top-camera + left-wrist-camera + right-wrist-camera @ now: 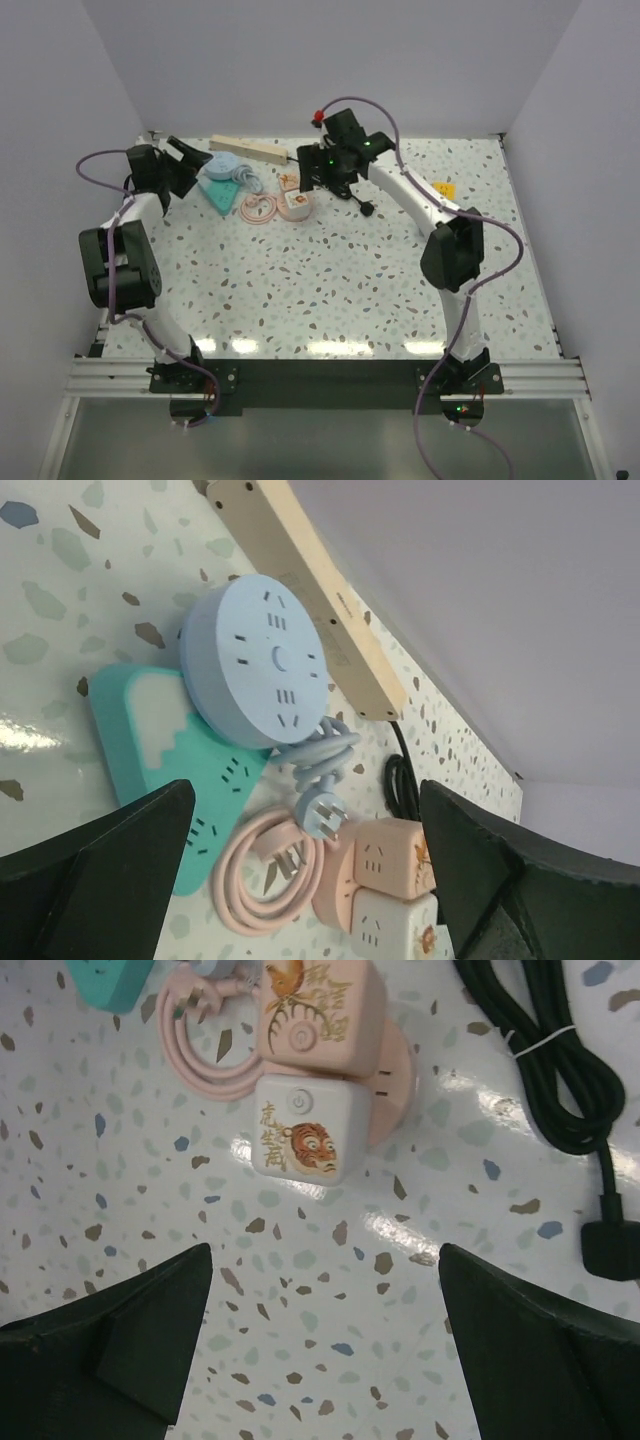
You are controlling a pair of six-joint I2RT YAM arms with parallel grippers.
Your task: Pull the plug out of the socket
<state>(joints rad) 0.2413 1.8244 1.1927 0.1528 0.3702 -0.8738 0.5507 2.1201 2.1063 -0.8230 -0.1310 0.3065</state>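
The beige power strip [255, 150] lies at the back of the table, a thin black cord [400, 780] leaving its right end; it also shows in the left wrist view [310, 590]. No plug shows in its outlets. The black cord bundle [560, 1070] ends in a black plug [610, 1250] lying loose on the table [368, 207]. My left gripper [195, 165] is open and empty, left of the strip [310, 880]. My right gripper [318, 178] is open and empty above bare table, just short of the cubes [325, 1350].
A round blue socket [255, 660] rests on a teal socket [160, 750]. A coiled pink cord [265, 865] leads to a round pink socket under a pink cube [315, 1005] and a white tiger cube [300, 1140]. A small yellow piece [446, 188] lies at the right. Walls close the back and sides.
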